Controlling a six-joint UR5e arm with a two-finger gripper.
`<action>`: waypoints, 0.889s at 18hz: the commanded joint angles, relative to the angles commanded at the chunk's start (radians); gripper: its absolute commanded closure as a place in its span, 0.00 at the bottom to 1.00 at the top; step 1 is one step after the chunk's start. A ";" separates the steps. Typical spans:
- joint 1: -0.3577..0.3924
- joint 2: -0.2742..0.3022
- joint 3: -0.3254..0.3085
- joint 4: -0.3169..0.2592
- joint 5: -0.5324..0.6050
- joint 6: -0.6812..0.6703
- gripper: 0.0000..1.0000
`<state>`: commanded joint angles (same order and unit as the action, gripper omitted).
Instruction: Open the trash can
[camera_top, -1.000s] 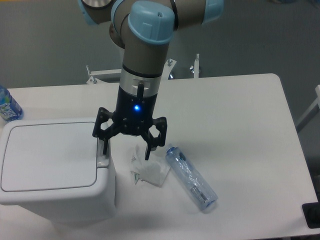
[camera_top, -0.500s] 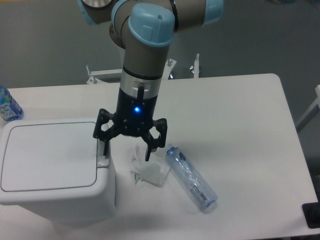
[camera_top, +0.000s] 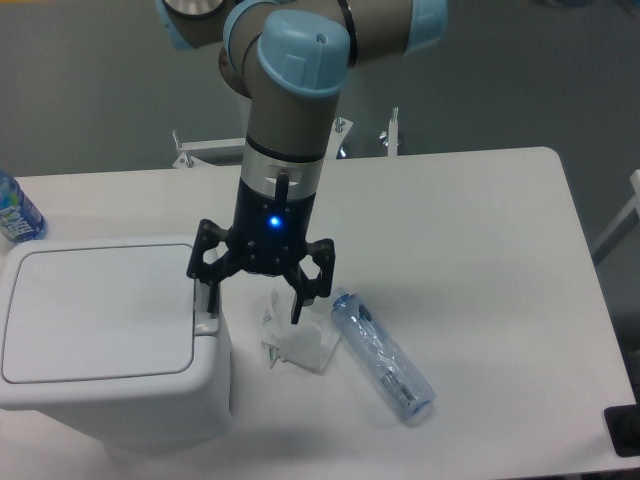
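Fixed overhead camera, single view. A white table (camera_top: 470, 230) fills most of the frame, seen from the near side and above. The trash can (camera_top: 100, 335), a large boxy white bin with rounded corners, stands at the near left corner of the table; its flat rectangular lid (camera_top: 95, 310) lies closed and level on top, and a small tab (camera_top: 207, 322) sits at the middle of the bin's right edge. The robot arm (camera_top: 290, 90), grey with pale blue joint caps, descends from the far top of the frame and points down at a tilt, a blue indicator light (camera_top: 273, 222) lit on the black wrist body. The gripper (camera_top: 252, 306) hangs with its two black fingers spread wide apart, holding nothing: the left finger (camera_top: 208, 296) stands at the tab on the bin's right edge, whether touching it cannot be told, while the right finger (camera_top: 298, 302) hangs over a crumpled white tissue (camera_top: 298, 342) lying on the table just right of the bin. Just right of the tissue, a clear plastic bottle (camera_top: 382, 355) lies on its side, angled from far left to near right. At the far left edge of the frame, part of a second bottle with a blue label (camera_top: 15, 212) is visible behind the bin. A white metal bracket (camera_top: 290, 148) shows beyond the table's far edge.
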<state>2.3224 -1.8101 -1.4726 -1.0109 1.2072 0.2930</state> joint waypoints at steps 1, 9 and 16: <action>0.000 0.000 0.000 0.000 0.000 0.000 0.00; 0.002 -0.003 0.012 -0.003 0.000 0.000 0.00; 0.090 0.003 0.173 0.021 0.116 0.015 0.00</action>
<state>2.4128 -1.8070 -1.2995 -0.9894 1.3233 0.3082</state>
